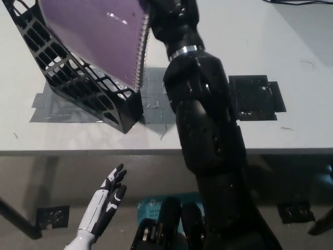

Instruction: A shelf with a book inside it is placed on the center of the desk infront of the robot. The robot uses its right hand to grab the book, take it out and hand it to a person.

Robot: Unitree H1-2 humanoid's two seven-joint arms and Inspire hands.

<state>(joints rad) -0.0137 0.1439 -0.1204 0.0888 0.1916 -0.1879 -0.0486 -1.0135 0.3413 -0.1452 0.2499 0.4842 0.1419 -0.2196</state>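
A purple spiral-bound book (96, 36) hangs lifted above the black lattice shelf (78, 86), its wire spine facing right. My black right hand (169, 15) is shut on the book's spine edge at the top of the picture, and the arm runs down from there to the bottom right. The book's upper end is cut off by the frame. The shelf stands tilted on grey tape on the white desk (291, 135). My white left hand (104, 205) rests below the desk's front edge at the lower left, fingers apart and holding nothing.
A square of black tape (257, 96) marks the desk to the right of my arm. Grey tape (57, 109) lies under the shelf. A black cable (304, 2) runs along the far right corner. The floor shows below the desk edge.
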